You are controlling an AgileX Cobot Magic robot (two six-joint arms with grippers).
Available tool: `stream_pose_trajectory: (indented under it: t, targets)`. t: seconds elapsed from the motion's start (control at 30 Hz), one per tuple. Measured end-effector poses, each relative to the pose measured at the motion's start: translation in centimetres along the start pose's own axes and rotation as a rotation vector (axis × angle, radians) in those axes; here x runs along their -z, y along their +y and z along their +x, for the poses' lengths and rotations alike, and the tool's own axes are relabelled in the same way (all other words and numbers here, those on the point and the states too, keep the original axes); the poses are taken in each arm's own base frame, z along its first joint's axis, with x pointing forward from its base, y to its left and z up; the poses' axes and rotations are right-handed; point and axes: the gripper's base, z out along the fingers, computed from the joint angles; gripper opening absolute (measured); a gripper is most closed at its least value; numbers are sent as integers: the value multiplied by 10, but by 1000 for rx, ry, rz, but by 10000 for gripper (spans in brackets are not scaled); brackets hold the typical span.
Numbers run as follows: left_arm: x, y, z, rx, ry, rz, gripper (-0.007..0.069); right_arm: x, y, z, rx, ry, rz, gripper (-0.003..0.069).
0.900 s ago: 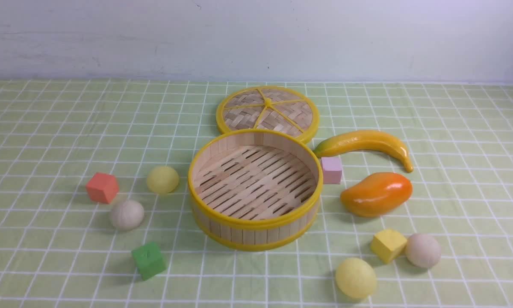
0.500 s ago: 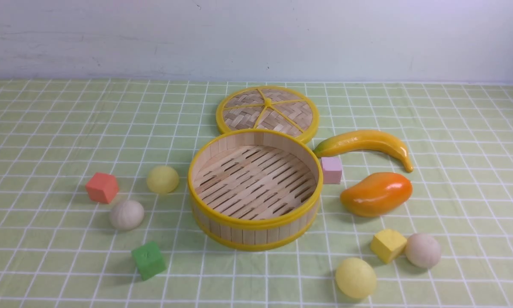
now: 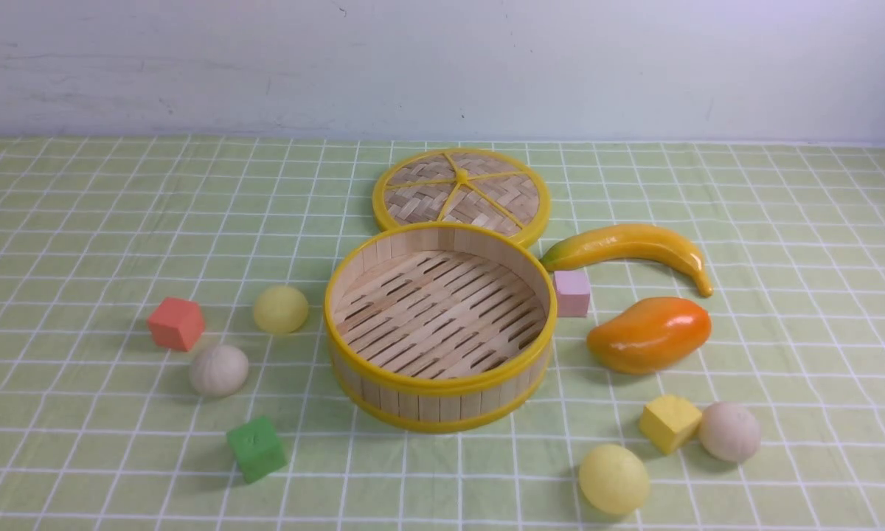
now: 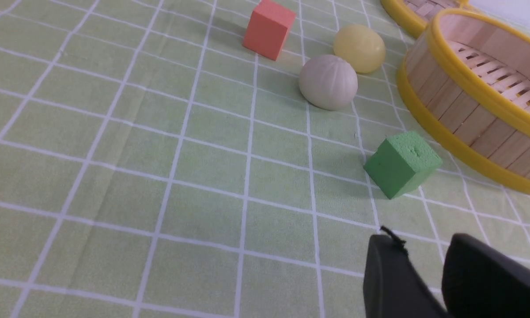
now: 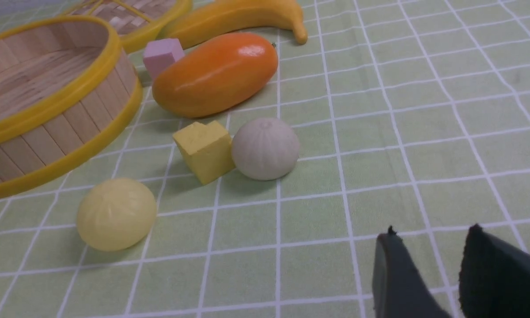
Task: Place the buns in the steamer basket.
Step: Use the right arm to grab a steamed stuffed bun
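The left hand [image 4: 422, 240] is hanging partly open, gripping nothing, near the green cube [image 4: 402, 164]; the right hand [image 5: 432, 234] likewise, over open bench [image 5: 424, 132]. The steamer basket [image 3: 439, 402] is sitting empty, with left white bun [image 3: 219, 369], left yellow bun [image 3: 281, 310], right white bun [image 3: 729, 432] and right yellow bun [image 3: 613, 479] lying outside it.

Four buns [image 3: 281, 310] [image 3: 219, 370] [image 3: 613, 479] [image 3: 729, 432], four cubes [image 3: 176, 323] [image 3: 257, 448] [image 3: 572, 293] [image 3: 669, 422], one basket [image 3: 439, 387], one lid [image 3: 461, 193], one banana [image 3: 627, 247], one mango [image 3: 649, 334]

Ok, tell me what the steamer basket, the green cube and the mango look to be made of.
Steamer basket: pale bamboo or wood, matt, going by the grained slats; its shiny yellow rims look plastic. Green cube: probably foam, its matt faces finely pitted. Mango: likely hard plastic, smooth and glossy with sharp highlights.
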Motion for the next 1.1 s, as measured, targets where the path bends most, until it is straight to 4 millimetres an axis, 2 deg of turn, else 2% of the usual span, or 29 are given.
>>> stream_pose_trajectory:
  t: [0.13, 0.33, 0.4, 0.53, 0.7, 0.77, 0.83, 0.93, 0.97, 1.0, 1.03, 1.1]
  targets:
    - [0, 0, 0, 0, 0, 0, 193, -1, 0, -5, 30, -82, -6, 232]
    - [0, 0, 0, 0, 0, 0, 199, 2, 5, -23, 30, -297, -56, 232]
    - [0, 0, 0, 0, 0, 0, 200, 6, 7, -33, 32, -411, -82, 235]
    - [0, 0, 0, 0, 0, 0, 203, 10, 9, -41, 29, -510, -106, 237]
    - [0, 0, 0, 0, 0, 0, 208, 22, 13, -57, 1, -720, -160, 238]
    - [0, 0, 0, 0, 0, 0, 210, 32, 14, -71, -43, -818, -184, 239]
    - [0, 0, 0, 0, 0, 0, 214, 45, 16, -89, -121, -844, -200, 239]
    - [0, 0, 0, 0, 0, 0, 217, 63, 21, -123, -257, -796, -233, 239]
    - [0, 0, 0, 0, 0, 0, 217, 66, 22, -126, -256, -809, -237, 239]
    - [0, 0, 0, 0, 0, 0, 217, 71, 28, -147, -272, -738, -241, 239]
    - [0, 0, 0, 0, 0, 0, 217, 75, 29, -153, -271, -742, -245, 239]
    - [0, 0, 0, 0, 0, 0, 217, 74, 39, -186, -234, -627, -232, 239]
